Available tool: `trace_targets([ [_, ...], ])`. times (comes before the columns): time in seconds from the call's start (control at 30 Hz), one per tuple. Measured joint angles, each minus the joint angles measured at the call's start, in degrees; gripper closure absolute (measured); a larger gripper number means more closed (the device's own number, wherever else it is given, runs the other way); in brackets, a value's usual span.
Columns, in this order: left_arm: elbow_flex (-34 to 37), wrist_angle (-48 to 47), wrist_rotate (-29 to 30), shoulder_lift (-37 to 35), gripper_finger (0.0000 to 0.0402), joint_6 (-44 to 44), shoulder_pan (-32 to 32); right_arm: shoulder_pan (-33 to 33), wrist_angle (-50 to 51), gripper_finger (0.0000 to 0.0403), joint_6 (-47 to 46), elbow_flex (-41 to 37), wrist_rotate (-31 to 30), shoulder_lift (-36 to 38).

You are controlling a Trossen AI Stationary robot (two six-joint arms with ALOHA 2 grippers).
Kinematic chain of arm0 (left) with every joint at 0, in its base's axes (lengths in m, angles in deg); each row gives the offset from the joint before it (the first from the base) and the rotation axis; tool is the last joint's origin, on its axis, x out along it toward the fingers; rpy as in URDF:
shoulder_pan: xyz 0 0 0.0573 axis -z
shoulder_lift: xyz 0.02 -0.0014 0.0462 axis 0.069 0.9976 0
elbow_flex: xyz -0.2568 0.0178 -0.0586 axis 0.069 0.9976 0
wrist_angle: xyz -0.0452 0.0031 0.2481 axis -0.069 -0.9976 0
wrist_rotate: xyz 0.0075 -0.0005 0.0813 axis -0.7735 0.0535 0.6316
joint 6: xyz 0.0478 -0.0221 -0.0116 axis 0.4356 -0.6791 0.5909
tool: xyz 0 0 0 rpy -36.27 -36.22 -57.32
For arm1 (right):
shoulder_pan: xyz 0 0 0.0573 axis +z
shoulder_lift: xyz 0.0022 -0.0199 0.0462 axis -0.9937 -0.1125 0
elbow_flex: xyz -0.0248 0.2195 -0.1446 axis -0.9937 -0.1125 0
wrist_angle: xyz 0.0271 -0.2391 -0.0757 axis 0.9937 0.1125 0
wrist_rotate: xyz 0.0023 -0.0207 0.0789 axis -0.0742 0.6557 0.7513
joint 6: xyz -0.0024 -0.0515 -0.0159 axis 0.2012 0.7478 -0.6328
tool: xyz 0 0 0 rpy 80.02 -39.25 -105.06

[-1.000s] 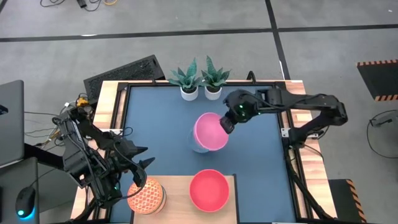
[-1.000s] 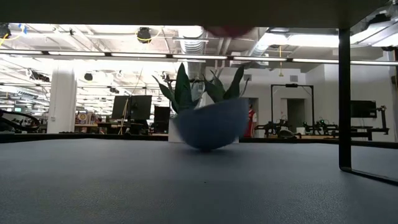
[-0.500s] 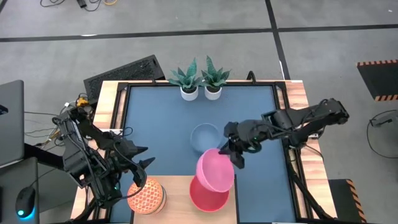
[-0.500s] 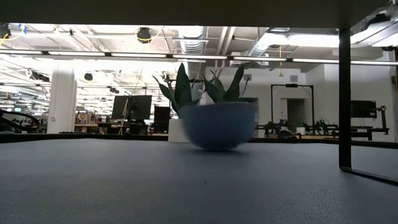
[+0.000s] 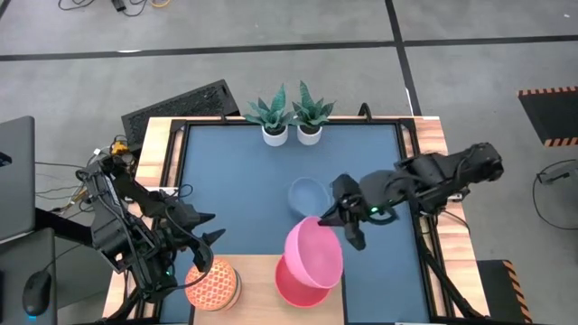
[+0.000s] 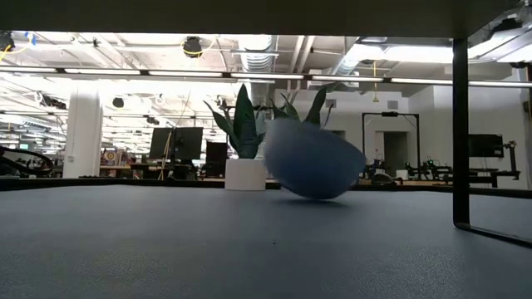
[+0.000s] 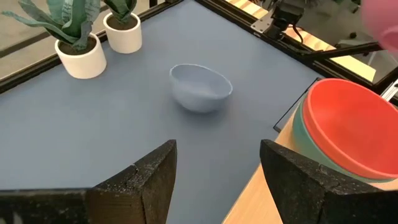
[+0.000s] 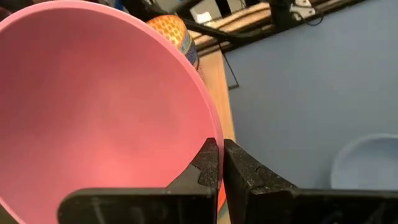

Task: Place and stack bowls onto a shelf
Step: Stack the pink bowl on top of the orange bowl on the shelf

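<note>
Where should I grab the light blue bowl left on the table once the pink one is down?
Take the light blue bowl by its rim, one finger inside and one outside, coming from above. It lies alone on the dark blue tabletop, and the low view shows it tipped on its round bottom, so it may rock; the raised edge looks easiest. The right gripper holds the pink bowl the same way.

An open-plan robotics lab: ceiling strip lights (image 6: 166, 75), monitors (image 6: 176, 143), other robot rigs (image 6: 432, 170) behind.

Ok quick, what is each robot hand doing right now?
Left end effector: open, holding nothing, near the pale wooden shelf.
Right end effector: shut on the big plain pink bowl.
</note>
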Motion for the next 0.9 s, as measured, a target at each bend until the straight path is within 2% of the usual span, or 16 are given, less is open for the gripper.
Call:
trace_targets([
  [0.2,0.0,0.1,0.0,0.0,0.0187,0.2,0.0,0.7,5.3,0.0376,-0.2,5.5,1.8,-6.8],
  [0.6,0.0,0.3,-0.3,0.0,0.0187,1.3,0.0,2.2,25.7,0.0376,0.2,23.8,2.0,-20.4],
  [0.77,0.0,0.3,-0.3,0.0,0.0187,1.6,0.2,2.2,30.6,0.0376,0.6,27.4,2.9,-24.0],
  [0.9,0.0,0.3,-0.3,0.0,0.0187,1.6,0.2,2.3,30.3,0.0376,1.6,27.8,3.6,-24.8],
])
